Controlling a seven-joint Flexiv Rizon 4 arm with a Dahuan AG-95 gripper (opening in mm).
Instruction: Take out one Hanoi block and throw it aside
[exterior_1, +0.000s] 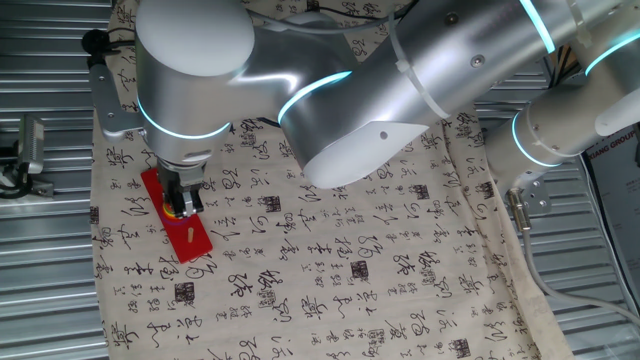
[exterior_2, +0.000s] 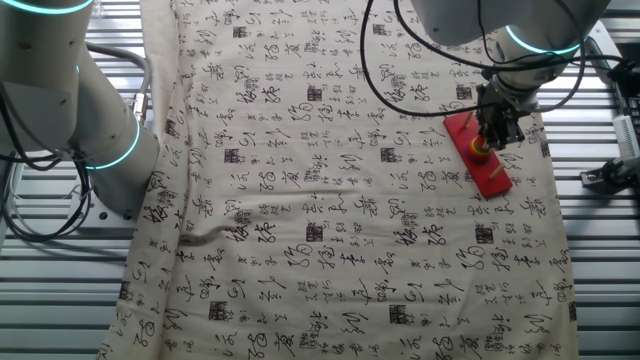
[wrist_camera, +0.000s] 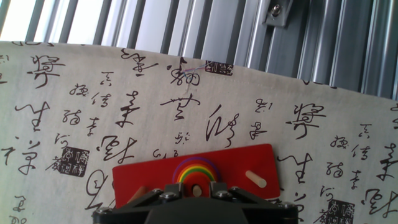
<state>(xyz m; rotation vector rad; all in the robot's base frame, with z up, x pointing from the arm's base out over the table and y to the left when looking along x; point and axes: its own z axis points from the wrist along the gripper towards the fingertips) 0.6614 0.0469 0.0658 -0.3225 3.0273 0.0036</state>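
A long red board (wrist_camera: 140, 179) with pegs lies on the calligraphy-print cloth (wrist_camera: 186, 99). A stack of rainbow-coloured rings (wrist_camera: 196, 165) sits on one peg. The Hanoi block (wrist_camera: 188, 184), the small red disc on top of the stack, lies between my fingers with the peg tip showing in its hole. My gripper (wrist_camera: 196, 186) is lowered over the stack, its jaws narrow and closed against the red disc. In the fixed views the gripper (exterior_1: 181, 205) (exterior_2: 487, 142) stands over the board (exterior_1: 200, 246) (exterior_2: 494, 180), and yellow rings show just under the fingertips.
A bare wooden peg (wrist_camera: 255, 179) stands on the board to the right of the stack. The cloth's far edge meets the ribbed metal tabletop (wrist_camera: 186, 31). The arm's large links (exterior_1: 400, 90) hang over the cloth. A second robot base (exterior_2: 90, 130) stands at the cloth's side.
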